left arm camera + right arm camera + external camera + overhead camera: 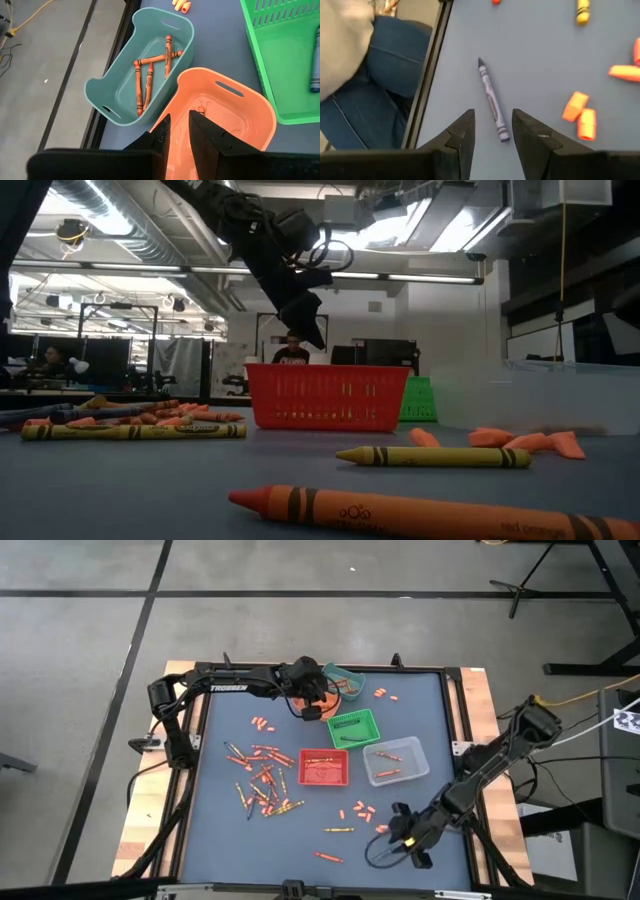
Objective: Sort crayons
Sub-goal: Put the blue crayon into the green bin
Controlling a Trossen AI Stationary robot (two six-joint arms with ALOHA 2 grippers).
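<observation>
The right gripper [492,131], jaws apart, hovered over a grey crayon [492,101] lying roughly lengthwise ahead; the left gripper [179,131], seemingly parted and empty, hung over the orange bin [235,107].

Light comes from long ceiling lamps [300,272] in the room behind, and it falls evenly on the blue table [420,720], so shadows under the bins are soft and short. In the low view the nearest crayon [420,515] is blurred, and the left arm [270,250] looks dark against bright glare near the ceiling
</observation>
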